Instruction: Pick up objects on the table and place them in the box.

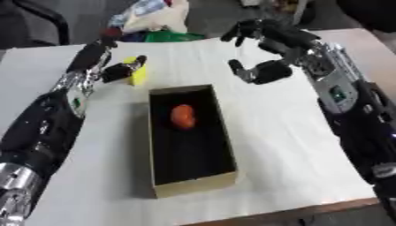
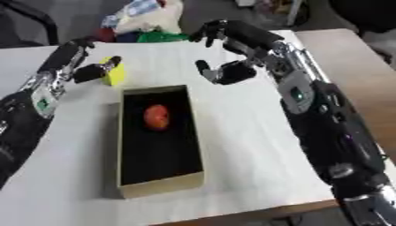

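Right now I see a yellow block (image 1: 139, 74) on the white table (image 1: 278, 132), just beyond the far left corner of the box (image 1: 193, 183). My left hand (image 1: 116, 70) is at it: the thumb lies across the block's near face and the fingers stand apart to the left of it, so I read the hand as open, not yet gripping the block. The block rests on the table.

The box is a long, shallow cardboard tray with a black inside, lying lengthwise away from me in the middle of the table. An orange-red round object (image 1: 183, 116) already sits in it, toward the far half, apart from the walls.

My right hand (image 2: 232, 70) hangs over the table beyond the box's far right corner, well apart from the block. Its fingers arch out wide and its thumb points toward the box; it is spread and has nothing in it. The right forearm runs back down the right side of the view, the left forearm down the left side.

Past the far edge of the table lies a heap of bags (image 1: 154, 17), white with blue, green and red showing. To the right of the white table is a bare wooden surface (image 2: 348, 57).
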